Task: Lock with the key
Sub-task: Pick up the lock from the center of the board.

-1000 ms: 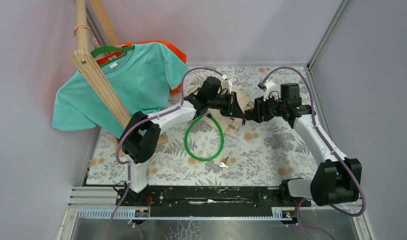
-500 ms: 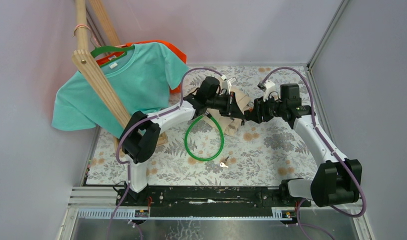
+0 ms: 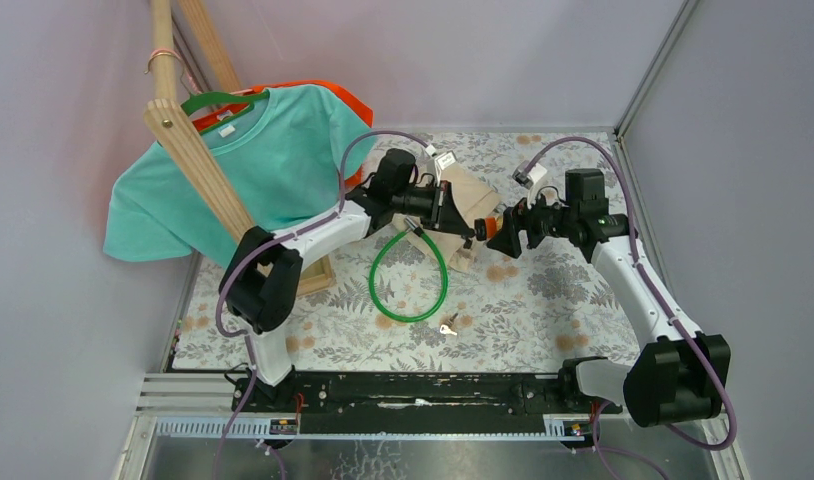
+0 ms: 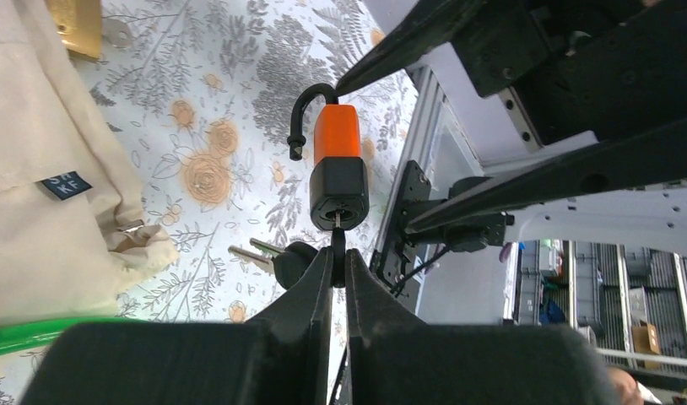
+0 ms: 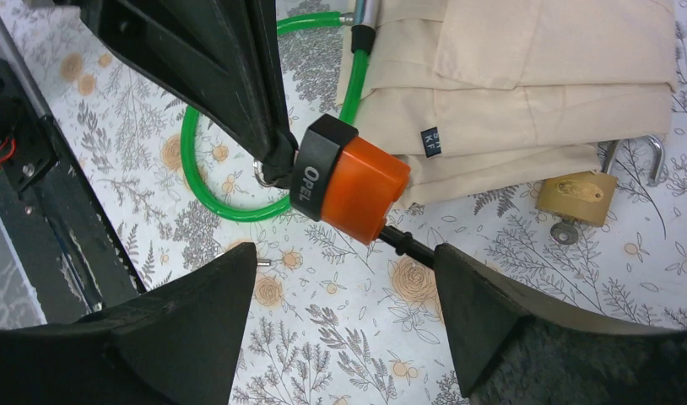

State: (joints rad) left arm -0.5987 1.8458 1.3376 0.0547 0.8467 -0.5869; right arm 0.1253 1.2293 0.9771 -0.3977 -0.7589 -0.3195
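Orange padlock (image 4: 338,160) hangs in air above table (image 3: 543,300), shackle open, hooked end toward your right gripper (image 5: 344,253). Key (image 4: 337,226) sits in keyhole at padlock's black end. Your left gripper (image 4: 338,253) has fingers pressed together, pinching key. Right fingers spread wide either side of padlock, not gripping it. Below padlock: beige cloth bag (image 5: 526,84), green cable loop (image 3: 408,280) just beside it, brass padlock (image 5: 576,196) near. Loose key (image 3: 449,325) lies well apart from padlock, toward arm bases.

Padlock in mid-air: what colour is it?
The padlock is orange with a black base, clearest in the right wrist view.
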